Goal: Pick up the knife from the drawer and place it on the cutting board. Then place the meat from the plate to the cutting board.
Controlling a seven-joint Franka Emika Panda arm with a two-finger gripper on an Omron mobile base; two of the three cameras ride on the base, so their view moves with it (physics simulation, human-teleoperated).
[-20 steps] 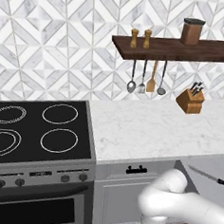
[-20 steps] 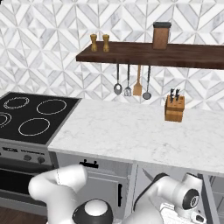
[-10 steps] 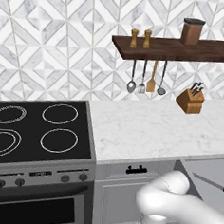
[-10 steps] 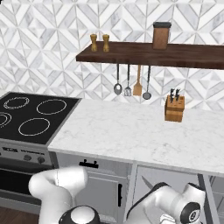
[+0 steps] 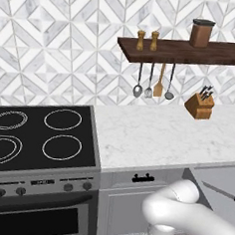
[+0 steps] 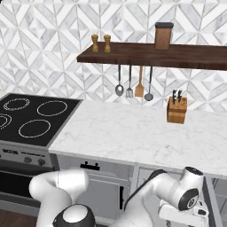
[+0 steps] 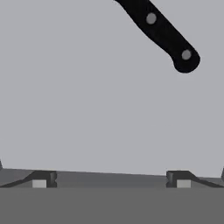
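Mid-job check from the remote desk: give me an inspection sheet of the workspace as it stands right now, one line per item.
Surface: white marble counter, bare across its middle; black stove to its left.
Job's things: knife lies on the grey floor of the open drawer, black handle with two rivets in the hand view; its blade also shows in the drawer in the left base view. Cutting board, meat and plate: nothing seen.
Clutter: wooden knife block at the back of the counter.
Grippers: gripper open, above the drawer floor, handle ahead of it and apart from both tips.
Cables: nothing seen.
Surroundings: dark shelf with two shakers and a brown canister; four utensils hang beneath it.
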